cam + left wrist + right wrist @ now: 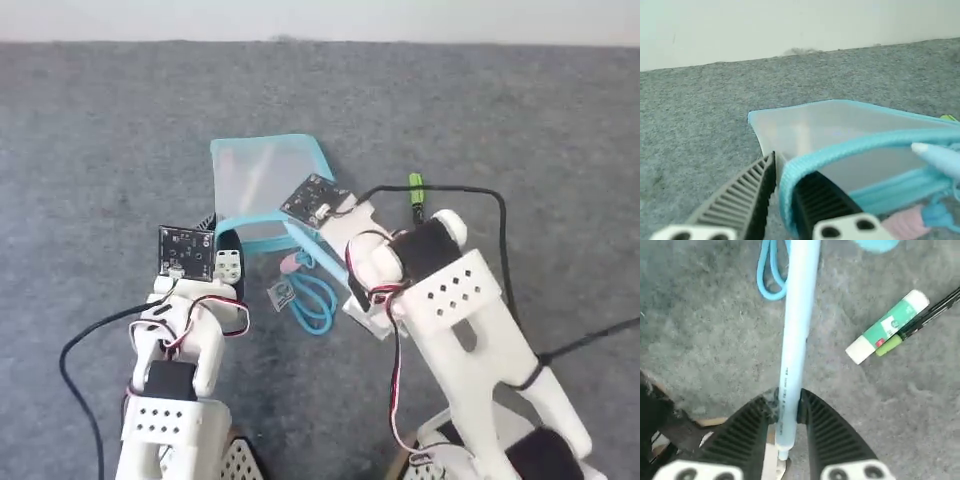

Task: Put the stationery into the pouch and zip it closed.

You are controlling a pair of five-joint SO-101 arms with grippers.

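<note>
While the blue zipper edge of the pouch (262, 185) is clamped between the fingers of the left gripper (782, 167), that edge is held raised above the grey surface (100, 150). Seen from above, the pouch is spread near the middle of the surface, at twelve o'clock from the left gripper, with its translucent body laid flat towards the wall. The right gripper (787, 402) is clenched on a light-blue pen (799, 320), which is gripped near its rear end. The pen's tip is pointed at the pouch's opening, at the four o'clock side of the pouch; whether it is touching the zipper band cannot be told. A blue cord loop (312, 298) and a pink tag (290, 264) are found at five o'clock from the pouch, just beside its lower edge. A glue stick (887, 326) and a green marker (415, 190) are seen side by side on the surface, at three o'clock from the pouch and outside it.
</note>
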